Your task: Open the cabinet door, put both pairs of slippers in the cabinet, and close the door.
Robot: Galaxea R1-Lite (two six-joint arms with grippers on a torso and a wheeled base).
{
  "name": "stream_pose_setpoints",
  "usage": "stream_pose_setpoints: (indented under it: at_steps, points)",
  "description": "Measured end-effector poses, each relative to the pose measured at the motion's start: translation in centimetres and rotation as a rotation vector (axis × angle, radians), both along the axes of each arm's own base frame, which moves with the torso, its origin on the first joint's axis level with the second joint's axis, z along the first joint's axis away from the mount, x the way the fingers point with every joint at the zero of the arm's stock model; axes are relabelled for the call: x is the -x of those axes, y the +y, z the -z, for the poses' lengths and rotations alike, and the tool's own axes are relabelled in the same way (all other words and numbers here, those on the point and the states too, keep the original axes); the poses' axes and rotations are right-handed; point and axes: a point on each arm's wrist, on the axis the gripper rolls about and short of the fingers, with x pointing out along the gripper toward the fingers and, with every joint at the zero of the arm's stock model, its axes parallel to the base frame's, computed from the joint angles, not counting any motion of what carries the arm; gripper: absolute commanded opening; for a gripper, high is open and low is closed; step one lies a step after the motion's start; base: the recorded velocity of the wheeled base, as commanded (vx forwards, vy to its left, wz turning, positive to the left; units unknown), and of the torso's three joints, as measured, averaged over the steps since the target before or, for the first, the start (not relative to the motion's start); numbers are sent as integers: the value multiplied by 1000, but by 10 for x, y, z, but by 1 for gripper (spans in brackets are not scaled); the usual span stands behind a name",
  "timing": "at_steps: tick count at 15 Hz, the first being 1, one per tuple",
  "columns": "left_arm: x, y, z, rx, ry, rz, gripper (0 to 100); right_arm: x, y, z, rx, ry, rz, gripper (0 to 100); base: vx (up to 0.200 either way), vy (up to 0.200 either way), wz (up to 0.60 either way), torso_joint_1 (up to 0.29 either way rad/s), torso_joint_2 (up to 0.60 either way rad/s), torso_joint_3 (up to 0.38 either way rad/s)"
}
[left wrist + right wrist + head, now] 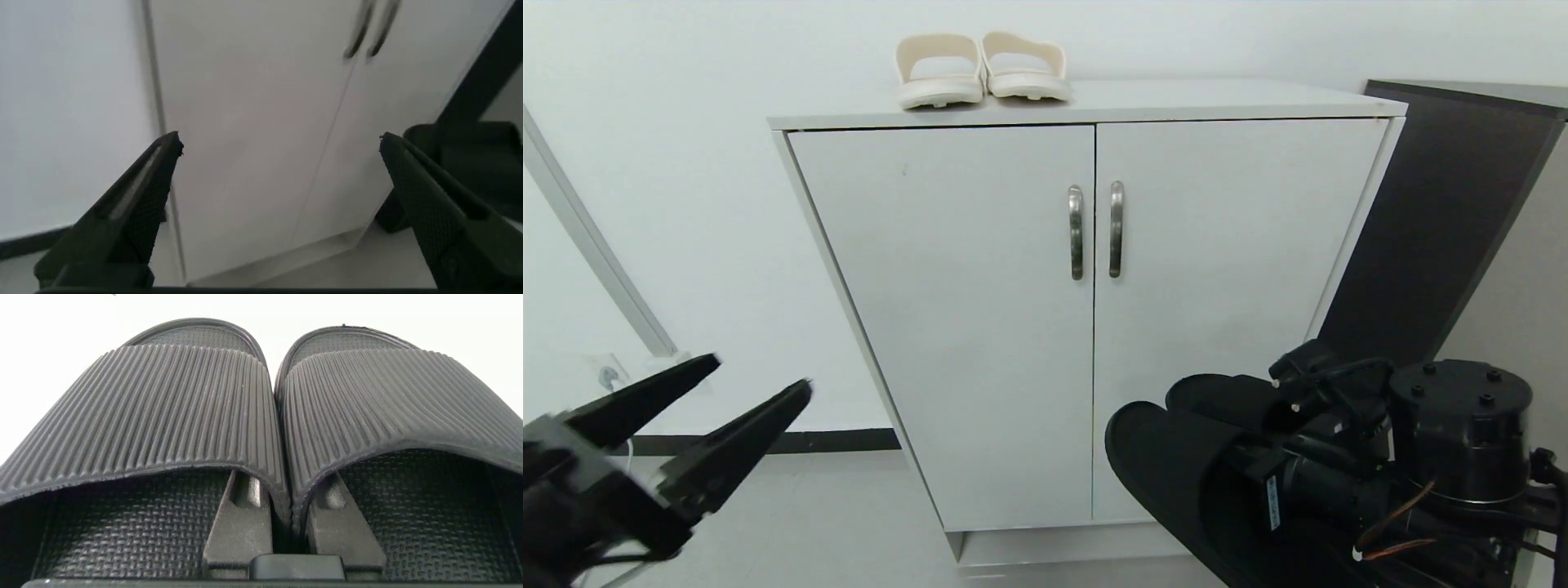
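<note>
Both doors of the white cabinet (980,343) are shut, so nothing can go in yet. The left hand (761,371) hangs low with its fingers spread wide apart and nothing between them; the cabinet front is straight ahead of it, and the two metal bar handles (1076,233) stand well above it and across toward the other arm. The right hand (286,527) is clamped on the black slippers (1176,441): one finger runs under each ribbed strap, and they pinch the two touching inner walls together, so the pair rides as one bundle in front of the right-hand door, low down. They look like light, soft foam slides that would bend rather than slip, and that middle seam seems the sensible place to grip. The cream slippers (983,69) sit side by side, touching, on the cabinet top, far above either hand, and I'd guess they want the same hold. The handles look slim and smooth, so a pinch across the bar seems best
</note>
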Motion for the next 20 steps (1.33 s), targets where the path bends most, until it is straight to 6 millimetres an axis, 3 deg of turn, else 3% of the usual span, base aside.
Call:
stream_pose_setpoints:
  at_steps: [3, 8, 14, 20]
  points:
    - [-44, -39, -19, 16, -17, 165, 100, 0, 0, 1, 1, 2, 1, 0, 0, 0, 0, 0, 0, 0]
    - [-71, -97, -45, 39, 53, 442, 100, -2, 0, 1, 1, 3, 6, 0, 0, 0, 0, 0, 0, 0]
    - [-99, -137, -71, 175, 146, 669, 100, -1, 0, 1, 4, 3, 5, 0, 0, 0, 0, 0, 0, 0]
    - [-128, -168, -77, 207, 138, 678, 100, 1, 0, 1, 5, 3, -4, 0, 0, 0, 0, 0, 0, 0]
